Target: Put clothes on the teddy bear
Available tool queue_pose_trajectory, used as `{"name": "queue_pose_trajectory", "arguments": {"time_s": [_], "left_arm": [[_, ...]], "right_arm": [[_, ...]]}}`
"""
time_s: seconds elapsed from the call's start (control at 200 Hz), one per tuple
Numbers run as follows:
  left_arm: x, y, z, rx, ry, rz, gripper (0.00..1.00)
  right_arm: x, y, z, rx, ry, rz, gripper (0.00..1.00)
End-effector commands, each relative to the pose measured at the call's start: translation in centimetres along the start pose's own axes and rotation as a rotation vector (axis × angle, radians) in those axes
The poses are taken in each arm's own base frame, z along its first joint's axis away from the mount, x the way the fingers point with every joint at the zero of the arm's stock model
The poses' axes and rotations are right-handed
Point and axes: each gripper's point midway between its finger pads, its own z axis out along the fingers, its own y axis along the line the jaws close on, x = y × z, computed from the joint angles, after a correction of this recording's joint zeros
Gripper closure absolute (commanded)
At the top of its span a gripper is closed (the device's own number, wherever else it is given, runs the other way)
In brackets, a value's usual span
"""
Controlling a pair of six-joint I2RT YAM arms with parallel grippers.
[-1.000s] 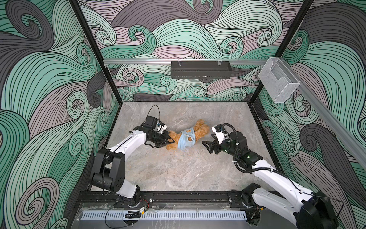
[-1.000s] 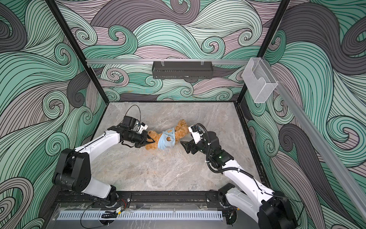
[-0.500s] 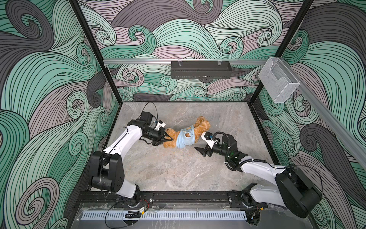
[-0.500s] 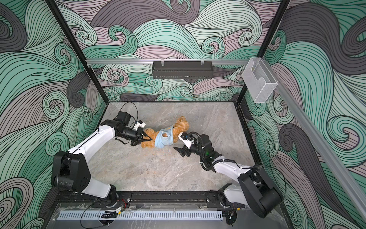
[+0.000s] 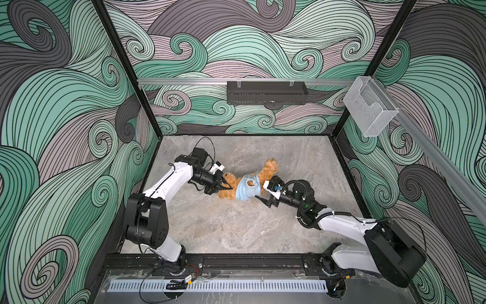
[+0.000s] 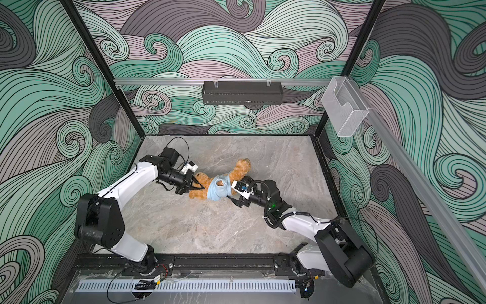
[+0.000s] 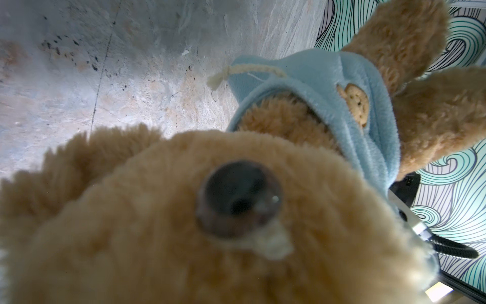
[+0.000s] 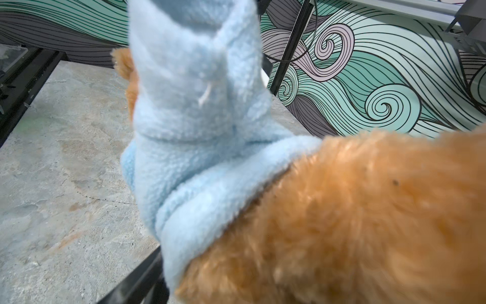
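While the left gripper (image 5: 226,185), pinching the bear (image 5: 232,181) at nine o'clock, is anchoring it, the right gripper (image 5: 265,192), jaws spread, is hovering at the shirt (image 5: 247,188) hem at three o'clock, seemingly for tugging.

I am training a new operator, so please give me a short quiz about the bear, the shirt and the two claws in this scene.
1. True or false: the shirt is around the body of the teddy bear, which is held up above the table.
2. Which claw is at the bear's head? A: left claw; B: right claw.
3. Fill in: the right claw's jaws stand ____.
Key: 1 true; 2 A; 3 open.
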Motion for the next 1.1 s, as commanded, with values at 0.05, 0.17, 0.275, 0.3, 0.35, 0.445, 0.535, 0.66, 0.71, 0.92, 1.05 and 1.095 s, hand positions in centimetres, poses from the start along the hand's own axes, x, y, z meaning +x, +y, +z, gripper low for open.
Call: {"name": "queue_pose_trajectory", "arguments": {"time_s": [0.05, 0.17, 0.275, 0.3, 0.35, 0.445, 0.535, 0.66, 0.71, 0.92, 1.05, 1.095], "left_arm": [[0.6, -1.8, 0.7, 0.021, 0.056, 0.078, 1.00], [-0.1, -1.6, 1.2, 0.011, 0.050, 0.091, 1.00], [-1.4, -0.6, 1.5, -0.036, 0.005, 0.091, 0.96], [-1.8, -0.2, 1.5, -0.056, -0.012, 0.090, 0.90], [-2.6, 0.7, 1.3, -0.104, -0.053, 0.090, 0.76], [-4.0, 2.6, 0.3, -0.243, -0.151, 0.096, 0.55], [-5.1, 4.6, -2.9, -0.462, -0.315, 0.106, 0.45], [-5.4, 4.4, -9.7, -0.679, -0.614, 0.172, 0.41], [-5.2, 3.1, -11.3, -0.675, -0.716, 0.247, 0.40], [-1.1, -6.6, -10.2, -0.352, -0.876, 0.853, 0.50], [2.9, -8.5, -5.7, -0.297, -0.701, 1.191, 0.69], [3.7, -8.4, -4.3, -0.308, -0.640, 1.263, 0.74]], "right_arm": [[-0.7, 0.8, 0.9, -0.044, -0.038, -0.078, 0.17], [-0.2, 0.6, 1.6, -0.026, -0.020, -0.071, 0.36], [0.9, 0.1, 1.2, 0.035, 0.002, -0.060, 0.62], [1.2, 0.2, 1.0, 0.047, 0.009, -0.054, 0.64], [1.6, 0.4, 0.8, 0.060, 0.020, -0.050, 0.68], [2.3, 1.2, 0.3, 0.082, 0.056, -0.066, 0.73], [2.9, 1.8, 0.0, 0.095, 0.080, -0.080, 0.76], [3.2, 2.3, -0.1, 0.101, 0.098, -0.089, 0.78], [3.3, 2.4, 0.0, 0.100, 0.104, -0.089, 0.80], [3.5, 3.0, 0.7, 0.093, 0.109, -0.090, 0.84], [3.5, 3.4, 0.8, 0.080, 0.114, -0.077, 0.86], [3.6, 3.4, 0.8, 0.079, 0.118, -0.075, 0.86]]}}
